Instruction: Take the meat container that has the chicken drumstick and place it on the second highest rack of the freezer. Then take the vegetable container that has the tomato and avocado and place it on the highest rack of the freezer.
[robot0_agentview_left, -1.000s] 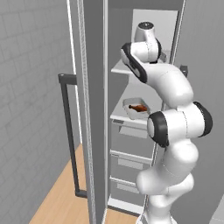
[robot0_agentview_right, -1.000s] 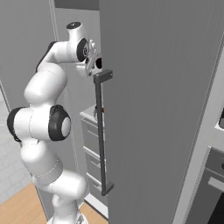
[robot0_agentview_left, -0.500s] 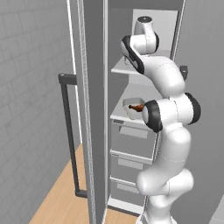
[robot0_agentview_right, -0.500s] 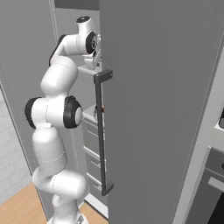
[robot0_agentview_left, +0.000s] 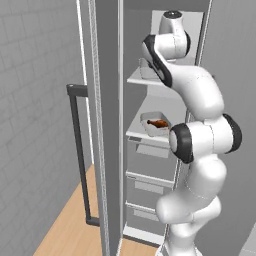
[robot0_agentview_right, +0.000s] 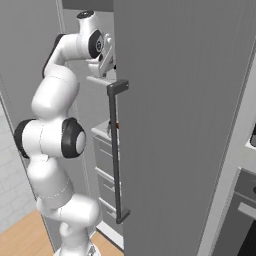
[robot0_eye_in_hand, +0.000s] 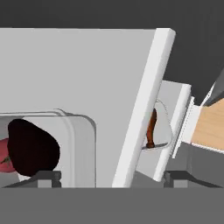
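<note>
Hand view: vegetable tray (robot0_eye_in_hand: 74, 148) flat on top rack (robot0_eye_in_hand: 87, 74), near its front edge. Drumstick (robot0_eye_in_hand: 151, 127) lies lengthwise below. Jaws apart, gripping nothing.

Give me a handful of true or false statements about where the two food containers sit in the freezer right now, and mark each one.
1. The chicken drumstick lies in its container on the lower of the two flat shelves. True.
2. The freezer door is shut. False: it stands open, showing the shelves and drawers.
3. The vegetable container rests on the highest rack. True.
4. The claw is clamped on the vegetable container. False: its fingers stand apart, holding nothing.
5. The tomato sits loose on the shelf outside any container. False: it lies inside the vegetable container.
</note>
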